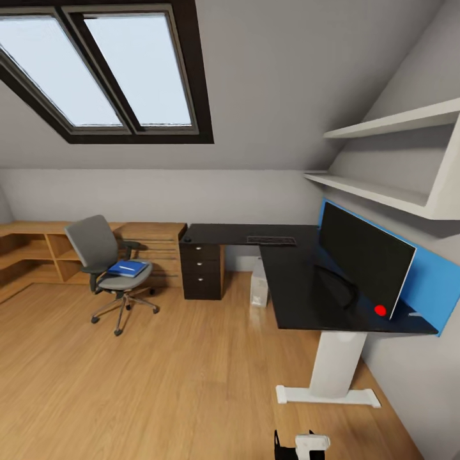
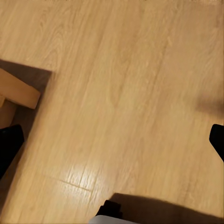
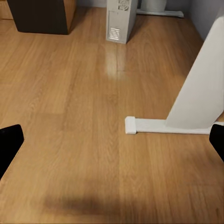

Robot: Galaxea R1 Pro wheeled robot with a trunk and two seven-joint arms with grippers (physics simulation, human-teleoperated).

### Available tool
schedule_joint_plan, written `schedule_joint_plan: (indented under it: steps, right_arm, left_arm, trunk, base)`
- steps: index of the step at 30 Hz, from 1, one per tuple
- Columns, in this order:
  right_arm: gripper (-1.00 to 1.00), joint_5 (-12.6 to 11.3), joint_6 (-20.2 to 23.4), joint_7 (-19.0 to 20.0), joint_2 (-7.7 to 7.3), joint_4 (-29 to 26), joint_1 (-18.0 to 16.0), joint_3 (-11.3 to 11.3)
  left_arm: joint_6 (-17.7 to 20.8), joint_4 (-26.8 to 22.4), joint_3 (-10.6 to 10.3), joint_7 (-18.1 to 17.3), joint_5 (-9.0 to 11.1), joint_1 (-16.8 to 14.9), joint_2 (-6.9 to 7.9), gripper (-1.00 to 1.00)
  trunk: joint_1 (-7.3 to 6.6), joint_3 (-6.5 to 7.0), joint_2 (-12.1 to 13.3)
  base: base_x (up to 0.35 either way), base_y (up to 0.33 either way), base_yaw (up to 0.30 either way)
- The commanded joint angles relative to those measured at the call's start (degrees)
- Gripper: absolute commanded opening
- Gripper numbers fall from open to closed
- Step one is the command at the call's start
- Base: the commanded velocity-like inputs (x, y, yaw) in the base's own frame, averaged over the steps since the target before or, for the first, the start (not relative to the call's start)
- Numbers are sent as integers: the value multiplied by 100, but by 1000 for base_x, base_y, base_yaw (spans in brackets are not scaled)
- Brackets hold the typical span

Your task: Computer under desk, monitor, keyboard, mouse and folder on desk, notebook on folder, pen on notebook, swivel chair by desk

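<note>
The desk (image 1: 294,281) with its glossy black top stands at the right wall. On it the monitor (image 1: 364,255) stands upright, and the keyboard (image 1: 271,241) lies near the far edge. The computer (image 1: 259,284) (image 3: 120,21) stands on the floor under the desk. The swivel chair (image 1: 102,255) is apart from the desk at the left, with the blue folder (image 1: 128,268) on its seat. My left gripper (image 2: 112,142) hangs open over bare floor. My right gripper (image 3: 112,140) is open above the floor near the desk's white leg (image 3: 196,93). The mouse, notebook and pen are too small to make out.
A dark drawer unit (image 1: 202,268) (image 3: 39,16) carries the desk's left end. Low wooden shelving (image 1: 38,252) (image 2: 16,91) lines the far left wall. White wall shelves (image 1: 396,160) hang above the monitor. A small red spot (image 1: 380,310) shows by the monitor's base. Wood floor (image 1: 179,383) lies open between chair and desk.
</note>
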Motion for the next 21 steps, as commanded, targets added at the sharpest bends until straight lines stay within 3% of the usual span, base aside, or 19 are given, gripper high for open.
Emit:
schedule_joint_plan:
  steps: [1,15,21]
  right_arm:
    - [100,45,-1,-60,1,5,-7,29]
    - [100,45,-1,-60,-1,5,-5,23]
    - [100,52,-1,-60,3,5,-7,20]
  left_arm:
    - [-29,2,-49,34,56,-6,3,100]
    - [-24,2,-33,44,66,-7,10,100]
    - [-24,2,-31,44,69,-6,11,100]
  trunk:
    - [2,-10,-8]
    - [-283,224,513]
    - [-415,332,754]
  base:
    - [20,19,0]
    - [2,2,3]
    - [54,0,160]
